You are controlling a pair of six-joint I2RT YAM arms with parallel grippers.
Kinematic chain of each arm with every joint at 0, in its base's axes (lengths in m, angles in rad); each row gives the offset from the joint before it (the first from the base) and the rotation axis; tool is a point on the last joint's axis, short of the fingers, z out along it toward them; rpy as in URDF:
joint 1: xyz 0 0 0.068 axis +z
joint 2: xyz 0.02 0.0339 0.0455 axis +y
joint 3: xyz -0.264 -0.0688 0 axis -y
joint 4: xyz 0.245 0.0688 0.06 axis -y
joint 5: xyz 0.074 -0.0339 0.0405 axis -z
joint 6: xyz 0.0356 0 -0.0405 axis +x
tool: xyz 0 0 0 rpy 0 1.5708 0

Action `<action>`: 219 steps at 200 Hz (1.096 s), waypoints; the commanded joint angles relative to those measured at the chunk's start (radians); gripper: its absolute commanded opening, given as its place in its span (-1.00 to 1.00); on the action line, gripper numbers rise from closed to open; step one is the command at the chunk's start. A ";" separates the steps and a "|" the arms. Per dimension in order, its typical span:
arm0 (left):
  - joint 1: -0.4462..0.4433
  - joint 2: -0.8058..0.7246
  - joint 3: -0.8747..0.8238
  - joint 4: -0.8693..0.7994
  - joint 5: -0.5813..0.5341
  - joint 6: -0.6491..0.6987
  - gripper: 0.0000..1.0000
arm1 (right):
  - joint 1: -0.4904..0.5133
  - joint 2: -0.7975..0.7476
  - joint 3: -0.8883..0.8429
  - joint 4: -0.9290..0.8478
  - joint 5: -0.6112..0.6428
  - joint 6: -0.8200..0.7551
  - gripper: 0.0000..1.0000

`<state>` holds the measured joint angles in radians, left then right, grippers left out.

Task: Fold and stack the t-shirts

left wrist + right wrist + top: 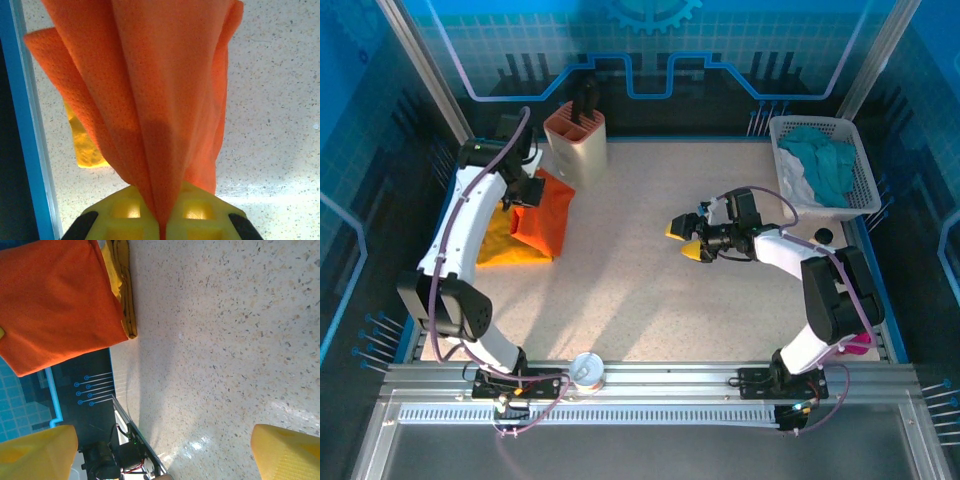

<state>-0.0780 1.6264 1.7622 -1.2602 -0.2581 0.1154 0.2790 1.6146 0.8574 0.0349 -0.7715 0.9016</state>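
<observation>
The left tool (162,222) clamps the orange-red t-shirt (165,100) by the desk's (640,300) nine-o'clock edge, over the mustard-yellow t-shirt (505,247). The right tool (686,240) gapes empty above open mid-desk, three o'clock of both.

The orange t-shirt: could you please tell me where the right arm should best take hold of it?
Pinch its loose hanging edge on the side toward the table's middle, coming from the right. The orange t-shirt hangs from the shut left fingers, and that edge faces the open right fingers.
</observation>
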 commanded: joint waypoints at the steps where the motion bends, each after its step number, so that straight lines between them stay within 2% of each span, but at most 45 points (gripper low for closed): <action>1: 0.023 0.030 0.052 -0.075 -0.006 0.024 -1.00 | -0.005 0.014 0.009 0.003 -0.027 0.002 0.80; 57: 0.041 0.036 0.041 -0.076 -0.012 0.020 -1.00 | 0.001 0.028 0.009 0.005 -0.023 0.004 0.80; 135: 0.129 0.081 -0.005 0.007 -0.050 0.023 -1.00 | 0.011 0.065 -0.011 0.053 -0.035 0.019 0.80; 183: 0.177 0.096 -0.111 0.124 -0.083 0.051 -1.00 | 0.011 0.083 -0.012 0.074 -0.054 0.008 0.80; 219: 0.200 0.084 -0.222 0.272 -0.162 0.068 -1.00 | 0.010 0.103 -0.022 0.089 -0.072 0.004 0.80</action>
<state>0.0998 1.7142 1.6024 -1.1164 -0.3473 0.1467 0.2813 1.6943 0.8543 0.0986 -0.8051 0.9157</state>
